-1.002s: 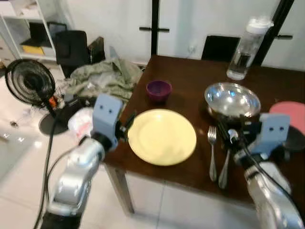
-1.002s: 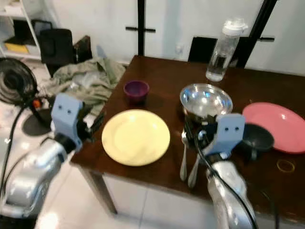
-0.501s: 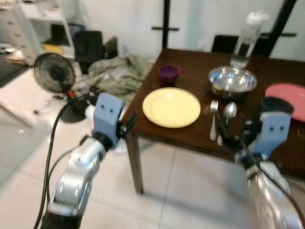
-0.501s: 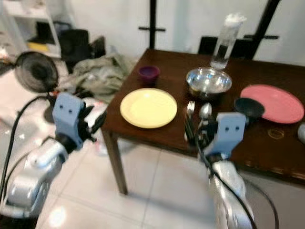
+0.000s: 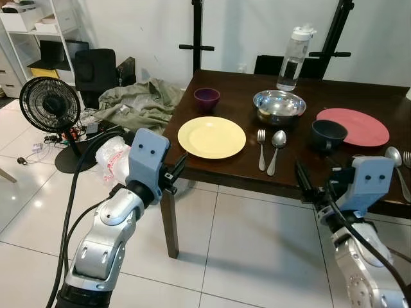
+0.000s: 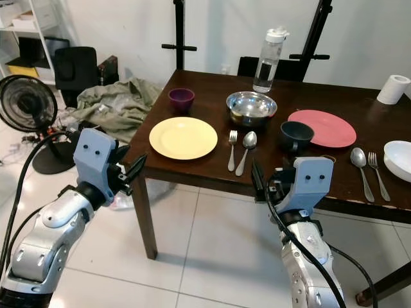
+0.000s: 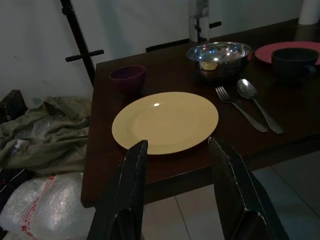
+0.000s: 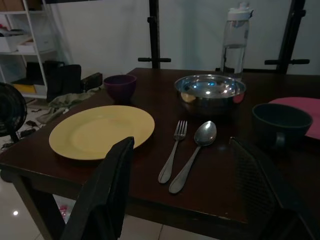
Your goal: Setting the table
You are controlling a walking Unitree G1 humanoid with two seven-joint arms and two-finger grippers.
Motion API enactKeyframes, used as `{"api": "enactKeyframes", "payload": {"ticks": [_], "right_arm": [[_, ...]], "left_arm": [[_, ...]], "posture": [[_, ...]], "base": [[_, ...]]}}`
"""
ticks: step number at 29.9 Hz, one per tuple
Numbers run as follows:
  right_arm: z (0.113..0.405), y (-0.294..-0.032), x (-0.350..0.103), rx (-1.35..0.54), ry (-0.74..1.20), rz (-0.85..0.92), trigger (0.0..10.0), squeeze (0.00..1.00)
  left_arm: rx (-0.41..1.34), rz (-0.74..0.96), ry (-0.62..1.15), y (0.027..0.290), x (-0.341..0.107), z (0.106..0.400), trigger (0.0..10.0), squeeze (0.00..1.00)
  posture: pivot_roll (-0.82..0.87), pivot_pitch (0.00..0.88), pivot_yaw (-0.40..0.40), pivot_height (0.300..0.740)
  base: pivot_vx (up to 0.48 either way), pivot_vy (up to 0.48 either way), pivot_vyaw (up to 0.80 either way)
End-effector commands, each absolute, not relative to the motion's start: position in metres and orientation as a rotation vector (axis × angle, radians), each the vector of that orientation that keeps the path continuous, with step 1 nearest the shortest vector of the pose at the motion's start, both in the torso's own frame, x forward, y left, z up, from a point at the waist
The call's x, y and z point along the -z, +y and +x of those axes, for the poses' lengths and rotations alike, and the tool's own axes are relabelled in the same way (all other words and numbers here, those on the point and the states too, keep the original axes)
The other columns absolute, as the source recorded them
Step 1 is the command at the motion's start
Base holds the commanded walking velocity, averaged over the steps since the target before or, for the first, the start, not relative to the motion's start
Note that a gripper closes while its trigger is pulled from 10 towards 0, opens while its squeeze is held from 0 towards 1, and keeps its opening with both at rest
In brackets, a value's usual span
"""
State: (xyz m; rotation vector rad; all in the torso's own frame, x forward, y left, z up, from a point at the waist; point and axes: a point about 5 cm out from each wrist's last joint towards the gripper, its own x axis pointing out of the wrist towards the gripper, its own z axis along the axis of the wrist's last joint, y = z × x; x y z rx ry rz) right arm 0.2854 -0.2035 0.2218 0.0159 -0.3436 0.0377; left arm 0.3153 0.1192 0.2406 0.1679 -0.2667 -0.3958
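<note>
A yellow plate (image 5: 211, 136) lies near the left front corner of the dark wooden table (image 5: 302, 173). Just to its right, a fork (image 5: 261, 149) and a spoon (image 5: 276, 147) lie side by side. Behind them stand a steel bowl (image 5: 279, 106), a purple cup (image 5: 207, 98) and a water bottle (image 5: 292, 50). Further right are a dark bowl (image 5: 329, 135) and a pink plate (image 5: 352, 126). My left gripper (image 5: 176, 168) is open and empty, off the table's left front corner. Short of the front edge, my right gripper (image 5: 302, 183) is open and empty.
At the table's right end are a second spoon (image 6: 359, 163) and fork (image 6: 376, 165), a white bowl (image 6: 399, 157) and a paper roll (image 6: 393, 88). A fan (image 5: 49, 106), a pile of cloth (image 5: 142, 102), a plastic bag (image 5: 112, 160) and a black chair (image 5: 95, 67) stand to the left.
The whole view has pulled back from the table, showing more of it and the floor. My right gripper, over the fork and spoon a second ago, now hangs short of the table's front edge.
</note>
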Motion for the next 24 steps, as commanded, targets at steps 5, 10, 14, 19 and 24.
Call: {"api": "enactKeyframes", "payload": {"ticks": [5,10,14,19,24], "right_arm": [[0.285,-0.203,-0.220,-0.035,-0.339,0.022,10.0,0.00],[0.285,-0.203,-0.220,-0.035,-0.339,0.022,10.0,0.00],[0.285,-0.203,-0.220,-0.035,-0.339,0.022,10.0,0.00],[0.285,-0.204,-0.218,-0.031,-0.330,0.023,10.0,0.00],[0.281,-0.202,-0.182,-0.002,-0.193,0.111,10.0,0.00]], "left_arm": [[0.390,0.138,-0.237,0.119,-0.237,0.316,10.0,0.00],[0.385,0.143,-0.231,0.120,-0.237,0.317,10.0,0.00],[0.385,0.153,-0.232,0.119,-0.237,0.317,10.0,0.00],[0.381,0.167,-0.220,0.121,-0.233,0.317,10.0,0.00],[0.390,0.218,-0.094,0.127,-0.196,0.307,10.0,0.00]], "posture": [[0.06,0.132,0.098,0.740],[0.07,0.132,0.099,0.740],[0.07,0.132,0.099,0.740],[0.07,0.133,0.097,0.740],[0.07,0.138,0.081,0.740]], "base": [[0.000,0.000,0.00],[0.000,0.000,0.00],[0.000,0.000,0.00],[0.000,0.000,0.00],[0.000,0.000,0.00]]}}
